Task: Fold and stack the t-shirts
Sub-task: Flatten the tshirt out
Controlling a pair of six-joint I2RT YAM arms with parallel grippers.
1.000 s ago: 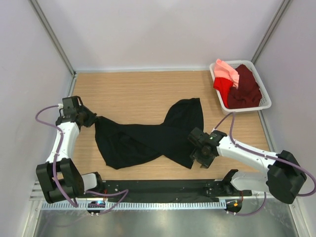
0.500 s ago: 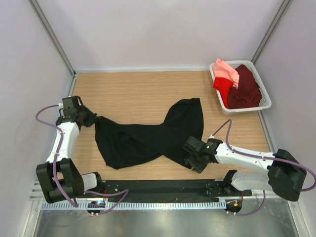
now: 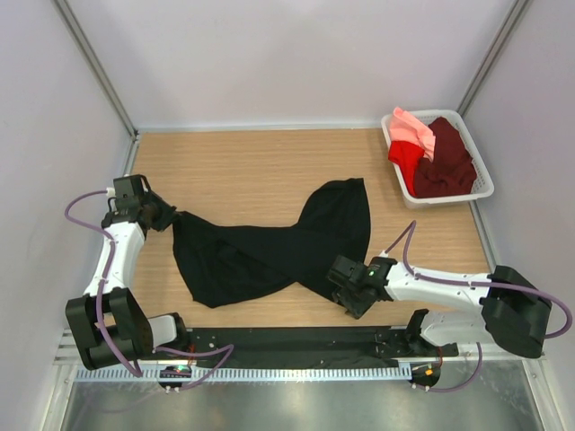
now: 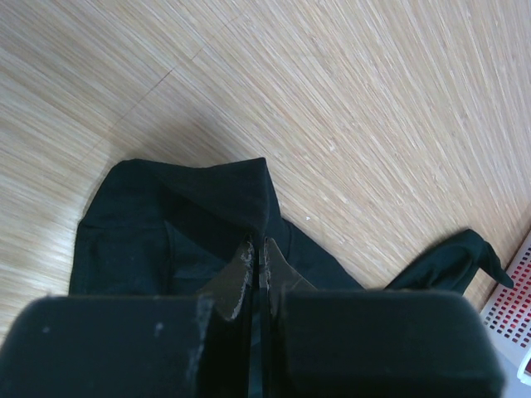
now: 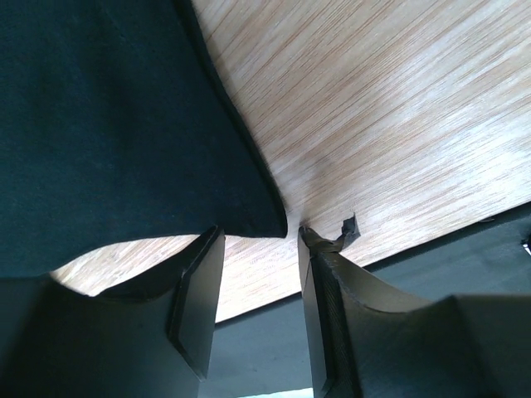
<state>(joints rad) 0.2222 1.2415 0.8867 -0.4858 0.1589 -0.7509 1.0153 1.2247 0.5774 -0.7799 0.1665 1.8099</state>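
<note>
A black t-shirt (image 3: 269, 251) lies crumpled and stretched across the wooden table. My left gripper (image 3: 167, 218) is shut on its left end; the left wrist view shows the fingertips (image 4: 247, 253) pinched together over a fold of the black cloth (image 4: 166, 224). My right gripper (image 3: 347, 293) is at the shirt's near right corner. In the right wrist view it (image 5: 259, 236) stands open, and the corner of the black hem (image 5: 265, 217) lies just at the gap between its tips, not pinched. Salmon-pink (image 3: 411, 127), red (image 3: 404, 158) and maroon (image 3: 446, 160) t-shirts sit heaped in a basket.
The white basket (image 3: 442, 195) stands at the back right corner, and its edge (image 4: 513, 294) shows in the left wrist view. A black rail (image 3: 287, 341) runs along the table's near edge, just in front of the right gripper. Grey walls close in both sides.
My right gripper has slid left and slightly nearer, onto the shirt's near right corner, with its jaws narrowing a little. The left arm and the shirt have not moved.
</note>
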